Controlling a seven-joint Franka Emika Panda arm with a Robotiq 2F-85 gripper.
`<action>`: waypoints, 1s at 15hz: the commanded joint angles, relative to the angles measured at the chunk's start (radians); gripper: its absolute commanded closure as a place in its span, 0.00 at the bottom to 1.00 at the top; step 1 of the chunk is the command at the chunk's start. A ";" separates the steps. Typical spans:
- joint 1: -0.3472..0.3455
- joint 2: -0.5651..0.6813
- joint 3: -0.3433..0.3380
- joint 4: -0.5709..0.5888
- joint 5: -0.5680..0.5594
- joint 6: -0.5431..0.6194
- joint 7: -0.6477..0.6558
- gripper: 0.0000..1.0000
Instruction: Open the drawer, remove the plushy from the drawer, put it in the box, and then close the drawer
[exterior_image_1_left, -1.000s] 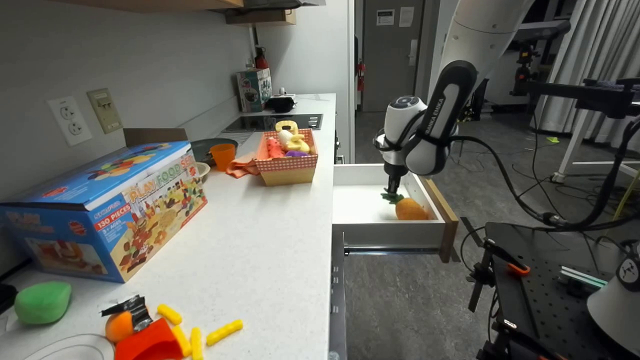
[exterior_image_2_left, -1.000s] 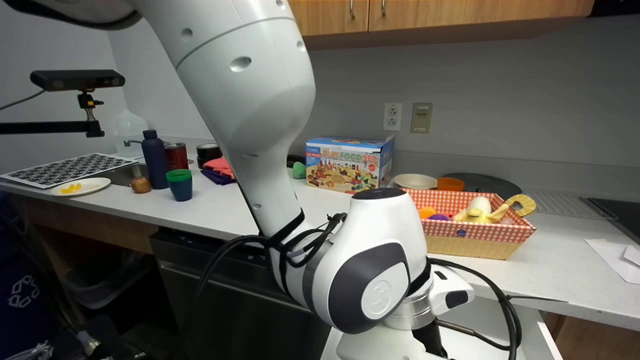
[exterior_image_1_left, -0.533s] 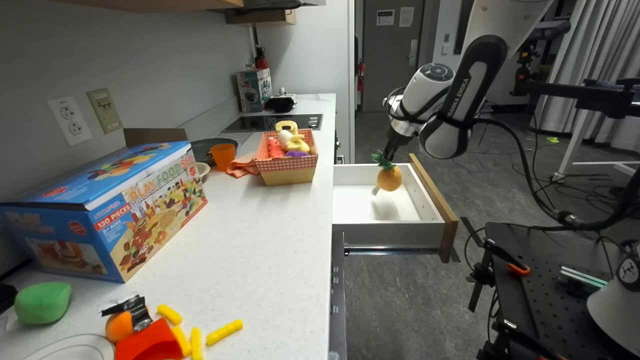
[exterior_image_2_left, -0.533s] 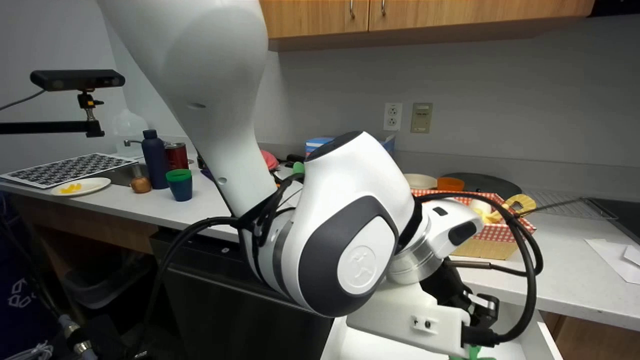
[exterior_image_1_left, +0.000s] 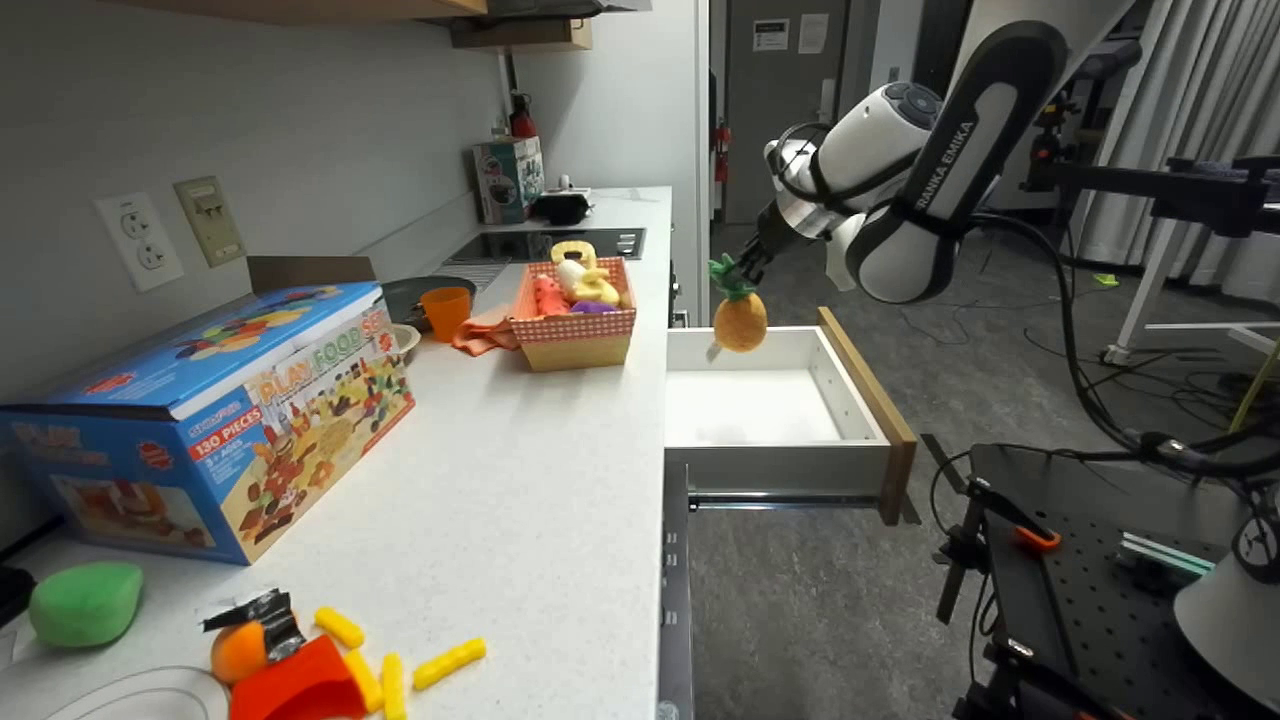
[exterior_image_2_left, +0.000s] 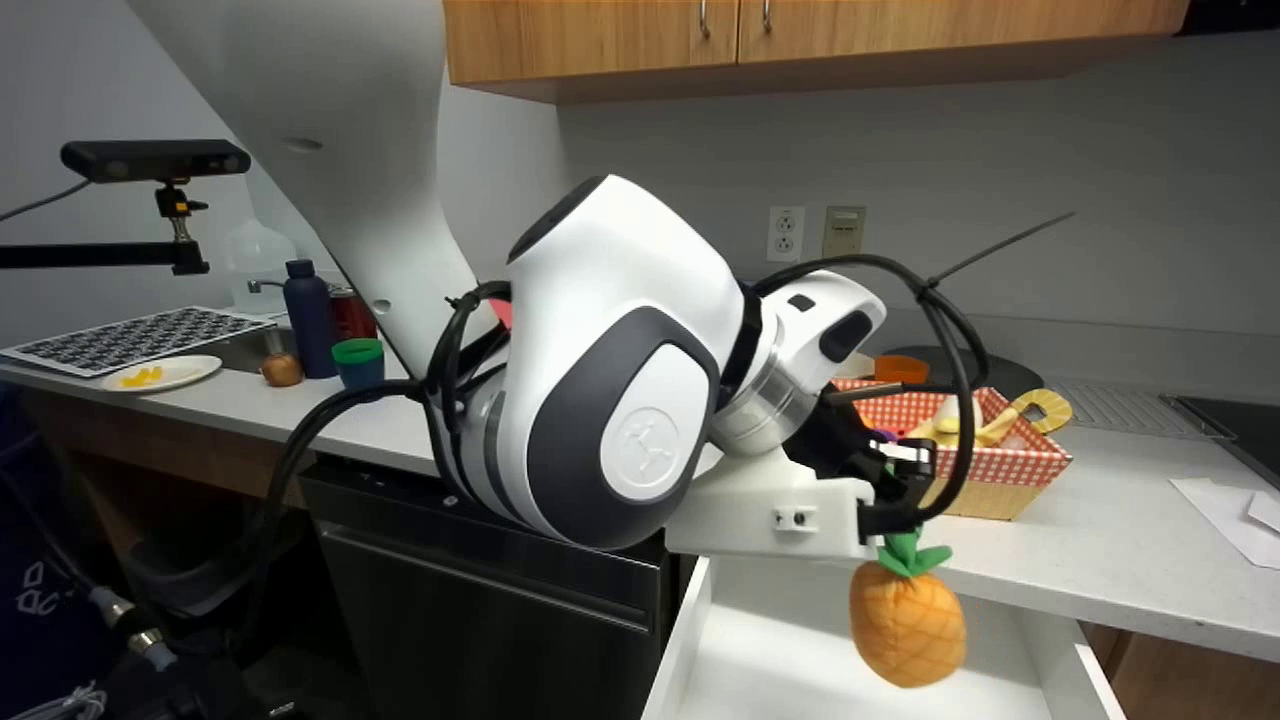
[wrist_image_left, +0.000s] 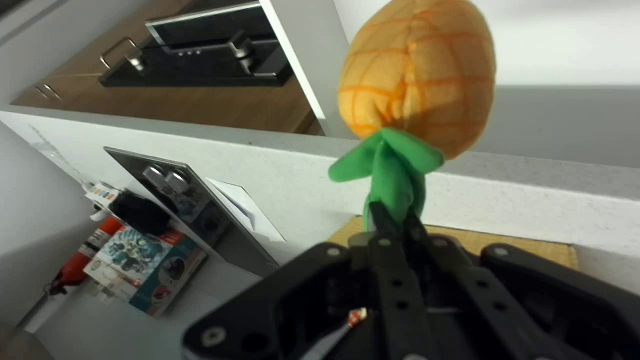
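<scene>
My gripper (wrist_image_left: 397, 215) is shut on the green leaves of the plushy, an orange pineapple toy (wrist_image_left: 417, 75) that hangs below the fingertips. In both exterior views the plushy (exterior_image_1_left: 740, 322) (exterior_image_2_left: 908, 625) hangs above the open drawer, near the counter edge. The drawer (exterior_image_1_left: 775, 468) is pulled out; its white inside (exterior_image_2_left: 770, 660) shows nothing lying in it. The box (exterior_image_1_left: 578, 354), an open tan basket with a red checkered rim, stands on the counter and holds several toys. My gripper is apart from it, on its drawer side. Its tan wall (wrist_image_left: 525, 247) shows behind the fingers in the wrist view.
The counter edge (wrist_image_left: 280, 145) lies between the drawer and the basket. A blue toy carton (exterior_image_1_left: 230, 420), an orange cup (exterior_image_1_left: 446, 312) and a dark pan (exterior_image_2_left: 985, 370) stand farther back. White papers (exterior_image_2_left: 1230, 515) lie beside the basket near the stove.
My gripper has lifted the plushy up out of the drawer by its leaves. It has moved toward the counter and basket, and the wrist has tilted. The drawer has stayed open.
</scene>
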 joint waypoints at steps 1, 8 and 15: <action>0.001 -0.011 0.004 -0.004 -0.005 -0.002 0.001 0.93; -0.002 0.000 0.002 -0.004 -0.004 -0.002 0.001 0.93; 0.124 -0.065 -0.069 0.155 0.127 0.087 -0.025 0.98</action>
